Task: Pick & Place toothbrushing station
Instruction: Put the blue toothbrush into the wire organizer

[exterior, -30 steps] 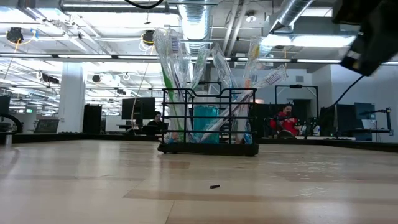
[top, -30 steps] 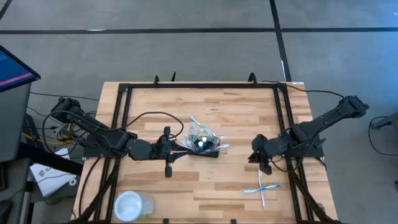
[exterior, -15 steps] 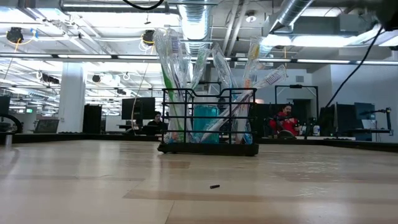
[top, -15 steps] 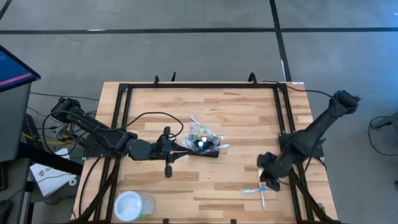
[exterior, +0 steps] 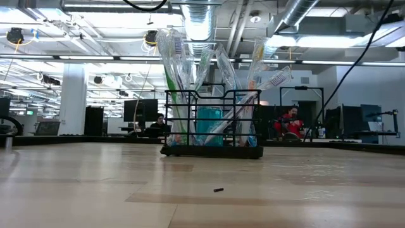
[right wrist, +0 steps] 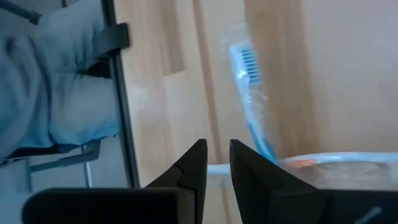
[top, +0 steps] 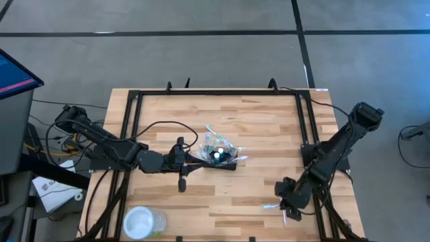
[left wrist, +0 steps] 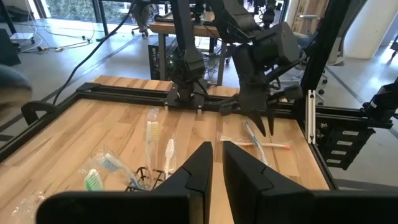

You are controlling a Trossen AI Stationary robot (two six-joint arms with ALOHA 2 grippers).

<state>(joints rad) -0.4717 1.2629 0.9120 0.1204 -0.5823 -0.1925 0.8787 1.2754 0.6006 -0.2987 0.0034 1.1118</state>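
The black wire-mesh caddy (top: 220, 157) stands on its base at the table's middle, also in the low view (exterior: 212, 130), with several wrapped toothbrushes (exterior: 180, 69) upright in it. My left gripper (top: 199, 160) is raised high at the caddy's left side with only a narrow gap between its fingers (left wrist: 216, 163). My right gripper (top: 287, 207) hangs over two wrapped toothbrushes (top: 282, 206) lying crossed near the table's near right. It points down, almost shut, with a blue-headed toothbrush (right wrist: 249, 99) just past its fingertips (right wrist: 217, 155). My left gripper reaches out level from the table's left, well above the caddy. It does not touch or hold the wire. My right gripper shows no contact with the toothbrushes below it.
A clear round cup (top: 142, 222) stands at the near left. A black frame rail (top: 306, 128) runs along the table's sides and far edge. A small dark speck (exterior: 218, 189) lies on the wood. People sit at desks in the room behind (exterior: 291, 121).
My right gripper has gone toward the table's near edge and down, from beside the right rail to above the two loose toothbrushes, and has left the low view. The caddy has stayed put.
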